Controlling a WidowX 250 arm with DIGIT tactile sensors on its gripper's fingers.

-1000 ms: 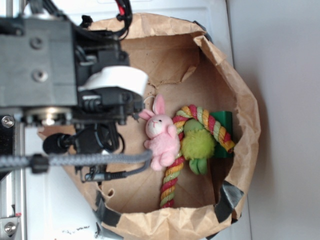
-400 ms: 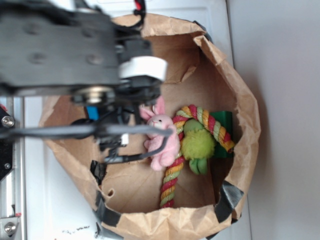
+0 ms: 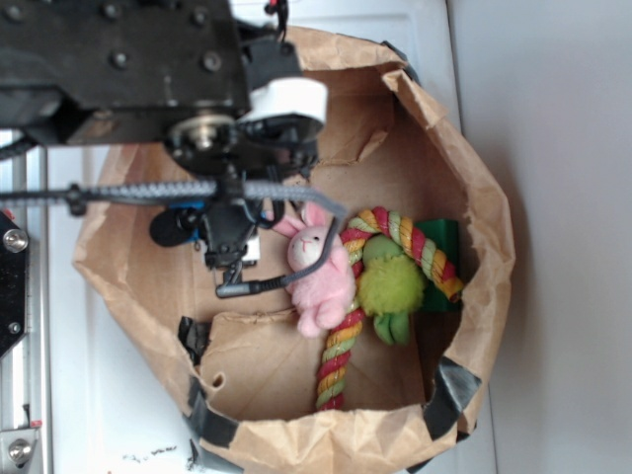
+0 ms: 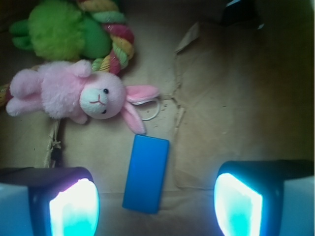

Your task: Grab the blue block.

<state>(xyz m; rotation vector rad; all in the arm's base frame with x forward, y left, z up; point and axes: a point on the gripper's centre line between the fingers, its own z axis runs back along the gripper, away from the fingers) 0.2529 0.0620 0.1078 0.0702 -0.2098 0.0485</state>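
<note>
Inside the brown paper bag (image 3: 474, 188), the gripper (image 4: 155, 204), wide open and empty, hovers over the blue block (image 4: 145, 173) lying flat just near of the pink bunny (image 4: 74, 93); approach step, descent and closing likely next.

1 blue block (image 4: 145, 173), 1 bunny (image 4: 74, 93), 1 rope (image 3: 341, 348).

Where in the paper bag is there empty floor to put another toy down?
The bare brown floor right of the flat sky-blue rectangular block and the pink plush bunny in the wrist view is free, up to the bag's wall. Another bare patch lies below the bunny in the exterior view. It is crowded where the bunny, the fuzzy green plush toy and the striped rope bunch together.
</note>
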